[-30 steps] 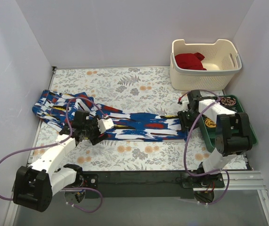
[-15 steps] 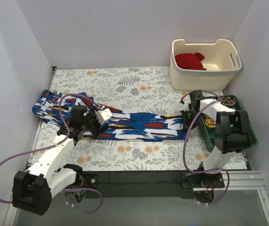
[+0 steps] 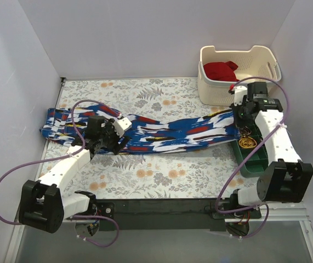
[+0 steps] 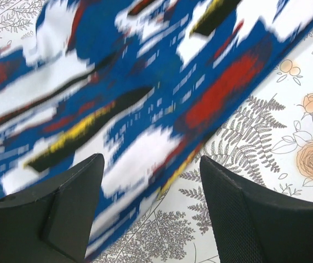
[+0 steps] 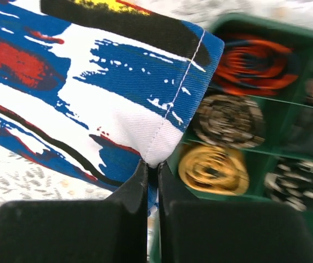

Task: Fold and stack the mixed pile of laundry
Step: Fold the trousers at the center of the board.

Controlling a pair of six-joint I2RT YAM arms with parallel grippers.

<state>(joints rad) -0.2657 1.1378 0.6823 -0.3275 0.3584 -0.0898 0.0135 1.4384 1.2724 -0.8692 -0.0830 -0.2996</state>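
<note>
Two arms work one blue garment [image 3: 161, 134], which lies stretched across the table [image 3: 145, 93] from its rumpled left end to the tray [image 3: 252, 161] at right. Left gripper [image 4: 151, 160]: jaws wide, poised over the cloth near its front edge, holding nothing. It would do well to descend and pinch that edge before any fold, so that the fabric is tensioned between two points. Right gripper [image 5: 152, 164]: jaws pinched tight on the hemmed corner, held up at the tray's edge. Any carry should probably pass high enough that the cloth does not drag the coiled items [image 5: 214, 167]. Red garment [image 3: 220, 71]: in the basket [image 3: 222, 93], far right, partly masked by its wall. The left wrist view is blurred, but shows the gripper clear of the cloth, and the blue garment's left end is too bunched to read its shape.
</note>
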